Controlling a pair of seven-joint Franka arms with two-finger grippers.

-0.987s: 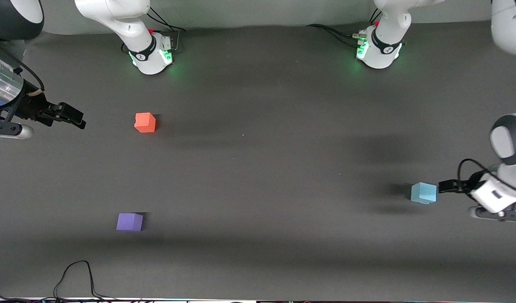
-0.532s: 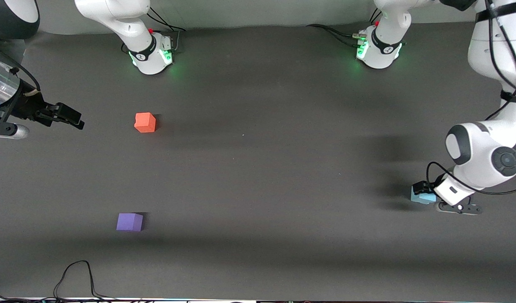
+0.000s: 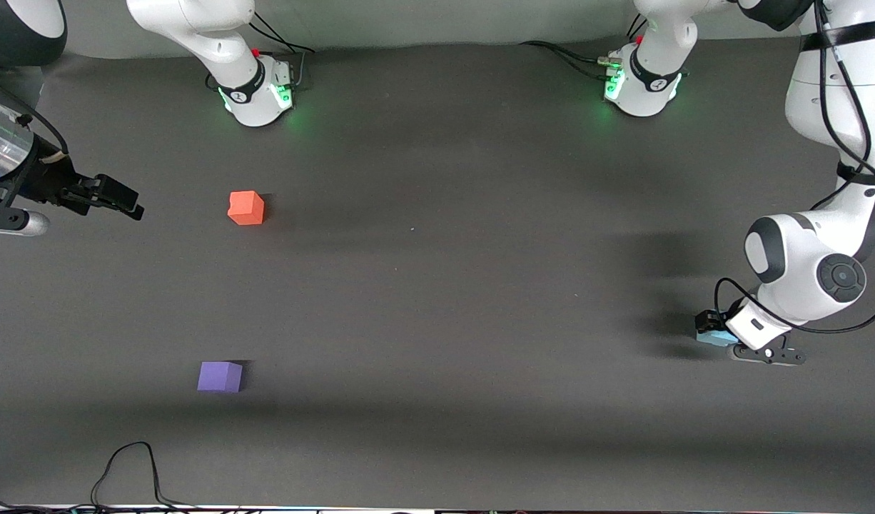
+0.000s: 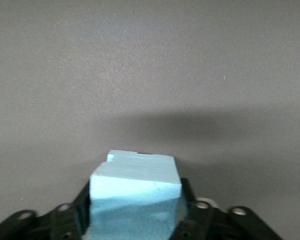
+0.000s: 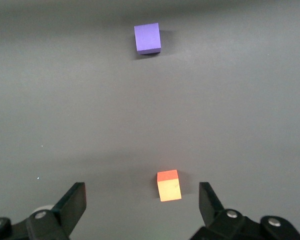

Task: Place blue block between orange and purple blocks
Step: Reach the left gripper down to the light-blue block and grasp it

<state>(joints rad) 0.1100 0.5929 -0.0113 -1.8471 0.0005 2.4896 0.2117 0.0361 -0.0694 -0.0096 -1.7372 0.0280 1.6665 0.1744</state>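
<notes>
The blue block [image 3: 709, 338] sits on the dark table near the left arm's end, mostly covered by my left gripper [image 3: 716, 330]. In the left wrist view the block [image 4: 135, 172] fills the gap between the black fingers [image 4: 189, 192], which are closing on its two sides. The orange block [image 3: 246, 208] lies toward the right arm's end. The purple block [image 3: 220, 376] lies nearer to the front camera than the orange one. My right gripper [image 3: 120, 200] is open and empty, up in the air beside the orange block [image 5: 169, 186]; the purple block [image 5: 147, 38] also shows in its wrist view.
The two arm bases [image 3: 255, 93] [image 3: 641, 86] stand at the table's back edge. A black cable [image 3: 127, 467] loops on the table near its front edge. The left arm's elbow [image 3: 808, 275] hangs over the table beside the blue block.
My left gripper swung in from the table's end, came down over the blue block, and is now closing its fingers around it. The right arm and the other two blocks have not moved.
</notes>
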